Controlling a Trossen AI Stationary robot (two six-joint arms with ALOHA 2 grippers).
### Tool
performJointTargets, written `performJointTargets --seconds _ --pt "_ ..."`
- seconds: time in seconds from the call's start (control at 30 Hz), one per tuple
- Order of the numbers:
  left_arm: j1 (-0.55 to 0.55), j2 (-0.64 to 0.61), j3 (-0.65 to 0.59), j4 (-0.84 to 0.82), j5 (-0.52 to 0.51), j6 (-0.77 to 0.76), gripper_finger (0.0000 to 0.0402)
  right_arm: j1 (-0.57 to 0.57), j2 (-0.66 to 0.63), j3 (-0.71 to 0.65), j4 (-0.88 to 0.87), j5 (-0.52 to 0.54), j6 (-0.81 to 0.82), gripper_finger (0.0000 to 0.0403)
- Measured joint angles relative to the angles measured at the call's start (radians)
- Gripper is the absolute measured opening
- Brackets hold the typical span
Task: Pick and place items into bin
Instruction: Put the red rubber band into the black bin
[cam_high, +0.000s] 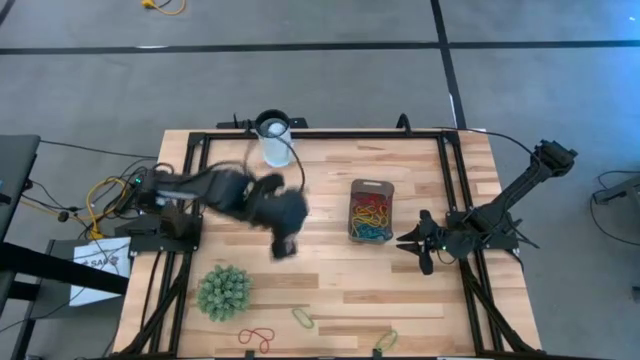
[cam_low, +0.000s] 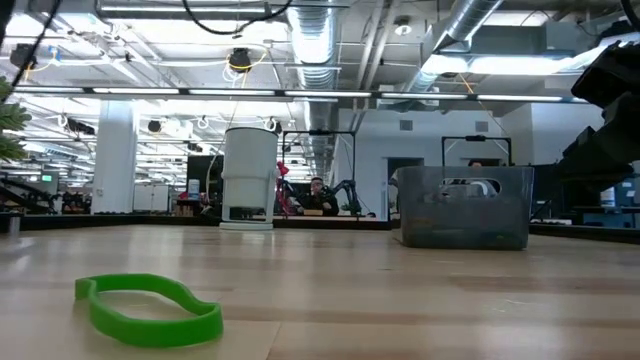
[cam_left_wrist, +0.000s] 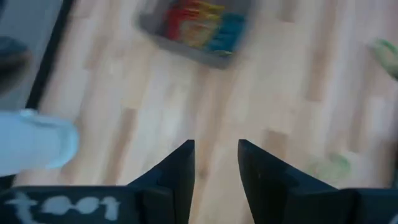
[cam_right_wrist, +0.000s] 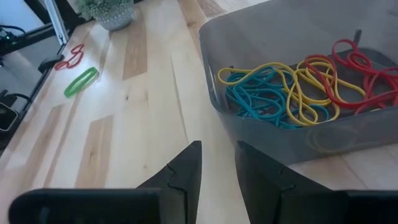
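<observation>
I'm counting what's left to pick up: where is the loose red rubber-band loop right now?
In the high view, the red rubber-band loop lies near the table's front edge on the left arm's side, between the green spiky ball and a green loop.

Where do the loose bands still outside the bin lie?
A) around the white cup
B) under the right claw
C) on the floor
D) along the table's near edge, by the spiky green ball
D: a red band and two green bands lie along the near edge beside the spiky green ball, apart from the bin.
</observation>
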Motion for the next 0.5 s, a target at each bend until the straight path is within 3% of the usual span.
performJointTargets --seconds 0.13,0.27,0.4,0.5 --pt "-0.193 -0.04 -0.064 0.027 -0.095 -0.037 0.0111 0.0 0.0 0.0 0.004 0.0 0.006 0.0092" --pt "-0.378 -0.02 -0.177 0.053 -0.171 -0.192 0.0111 0.0 0.0 0.0 0.0 0.0 0.034 0.0092" --pt "-0.516 -0.002 -0.336 0.188 -0.106 -0.292 0.0111 0.0 0.0 0.0 0.004 0.001 0.035 0.0092" --pt "-0.577 -0.001 -0.483 0.424 -0.012 -0.318 0.0111 0.0 0.0 0.0 0.004 0.001 0.035 0.0092"
